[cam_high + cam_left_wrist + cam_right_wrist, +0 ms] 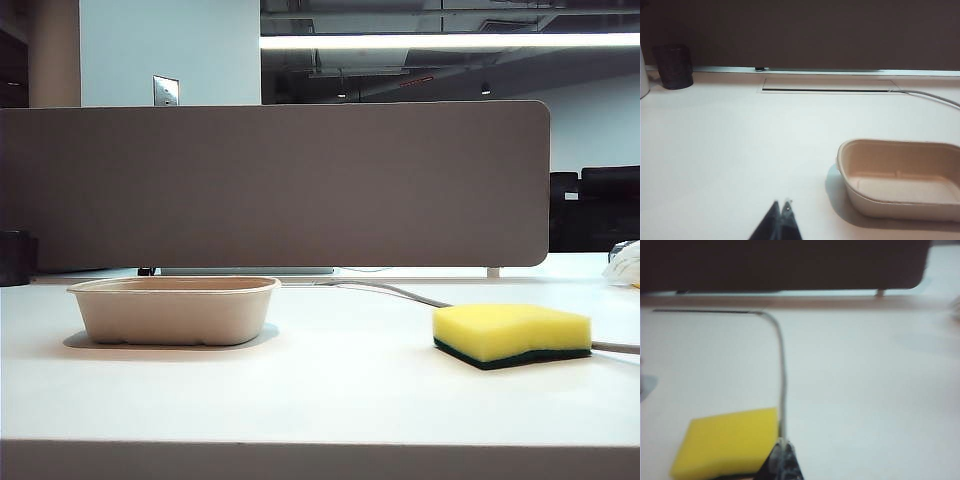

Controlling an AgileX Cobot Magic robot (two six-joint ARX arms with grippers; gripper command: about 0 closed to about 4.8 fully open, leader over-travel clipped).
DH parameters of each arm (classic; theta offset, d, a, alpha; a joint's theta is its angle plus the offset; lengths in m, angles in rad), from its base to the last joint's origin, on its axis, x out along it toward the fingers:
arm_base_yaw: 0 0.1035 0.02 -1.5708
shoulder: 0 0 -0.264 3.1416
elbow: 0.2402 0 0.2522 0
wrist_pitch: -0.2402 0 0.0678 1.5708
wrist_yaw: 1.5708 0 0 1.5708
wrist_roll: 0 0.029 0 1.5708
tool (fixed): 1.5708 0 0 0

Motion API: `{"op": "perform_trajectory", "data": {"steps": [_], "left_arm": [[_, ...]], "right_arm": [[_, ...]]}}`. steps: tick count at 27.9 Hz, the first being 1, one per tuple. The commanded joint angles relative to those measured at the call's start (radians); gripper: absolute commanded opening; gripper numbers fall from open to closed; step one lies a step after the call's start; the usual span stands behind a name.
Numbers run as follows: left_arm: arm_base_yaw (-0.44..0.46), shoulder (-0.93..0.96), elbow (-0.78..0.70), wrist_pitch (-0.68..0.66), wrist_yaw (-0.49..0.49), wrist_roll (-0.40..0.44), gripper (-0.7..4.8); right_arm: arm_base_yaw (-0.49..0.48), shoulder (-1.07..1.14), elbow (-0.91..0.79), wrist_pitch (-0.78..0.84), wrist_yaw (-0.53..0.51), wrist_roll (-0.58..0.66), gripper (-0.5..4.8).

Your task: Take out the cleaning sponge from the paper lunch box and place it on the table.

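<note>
The cleaning sponge point(511, 335) lies flat on the counter point(330, 400), well apart from the empty paper lunch box point(175, 309). Left tool point(780, 206) is clenched, holding nothing, near the box. Right tool point(785, 446) is clenched, empty, raised and back from the sponge. Its tips are clear of the sponge.

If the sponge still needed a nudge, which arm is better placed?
Right. The right claw, shut, is up and back from the cleaning sponge on the table; the left claw, shut, is near the empty paper lunch box.
</note>
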Motion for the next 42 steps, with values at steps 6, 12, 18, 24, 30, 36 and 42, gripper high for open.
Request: {"op": "perform_trajectory", "data": {"steps": [6,12,18,24,30,36,42], "left_arm": [[0.000,0.000,0.001,0.008,0.001,0.001,-0.05],[0.000,0.000,0.001,0.008,0.001,0.001,-0.05],[0.000,0.000,0.001,0.007,0.000,0.001,-0.05],[0.000,0.000,0.001,0.007,0.001,0.001,-0.05],[0.000,0.000,0.001,0.008,0.000,0.001,-0.05],[0.000,0.000,0.001,0.008,0.000,0.001,-0.05],[0.000,0.000,0.001,0.007,0.000,0.001,-0.05]], "right_arm": [[-0.066,-0.081,-0.048,0.017,0.032,-0.066,-0.05],[-0.107,-0.100,-0.048,0.019,0.050,-0.074,-0.05],[-0.080,-0.100,-0.048,0.016,0.099,-0.067,-0.05],[-0.051,-0.100,-0.048,0.016,0.158,-0.060,-0.05],[-0.051,-0.100,-0.048,0.017,0.154,-0.040,-0.05],[-0.051,-0.100,-0.048,0.017,0.154,-0.040,-0.05],[-0.051,-0.100,-0.048,0.017,0.154,-0.040,-0.05]]}}
